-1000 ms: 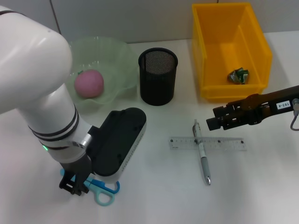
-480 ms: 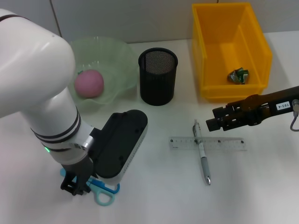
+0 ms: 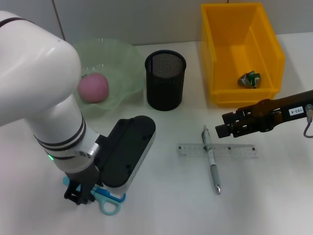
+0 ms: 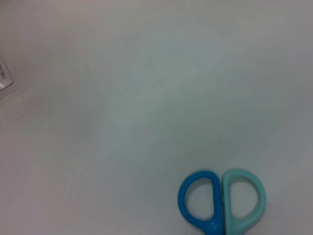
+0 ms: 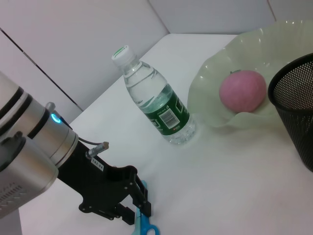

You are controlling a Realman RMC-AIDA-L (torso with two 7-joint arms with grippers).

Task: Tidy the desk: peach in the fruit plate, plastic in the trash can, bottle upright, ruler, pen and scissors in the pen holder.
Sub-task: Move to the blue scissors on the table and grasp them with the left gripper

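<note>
Scissors (image 3: pixel 108 201): flat on the white desk (image 3: pixel 161 205), lower left of the head frame; one blue and one pale teal handle loop, loops side by side and touching. Blades hidden under the left gripper. In the left wrist view the two loops (image 4: pixel 222 201) sit at the lower right of the frame on bare desk.

Left gripper (image 3: pixel 78 195): lower left of the head frame, down at the desk over the blade end of the scissors. In the right wrist view its black fingers (image 5: pixel 133 211) stand on either side of the blue blade; whether they are pressing on it cannot be told.

Pen (image 3: pixel 211 160): silver, lower centre-right, lying across the ruler (image 3: pixel 217 150), a clear strip flat on the desk.

Right gripper (image 3: pixel 221 124): centre right, above the desk, just beyond the pen's upper end, holding nothing; its fingers are parted.

Pen holder (image 3: pixel 165 80): black mesh cup, upright, upper centre.

Fruit plate (image 3: pixel 122 58): pale green, wavy rim, upper left, just beside the pen holder. Peach (image 3: pixel 93 87): pink, inside the plate.

Trash can (image 3: pixel 239 51): yellow bin, upper right. Plastic (image 3: pixel 249 79): small green crumpled piece on the bin's floor.

Bottle (image 5: pixel 151 102): clear, green label, white cap, upright near the plate, seen in the right wrist view only.
</note>
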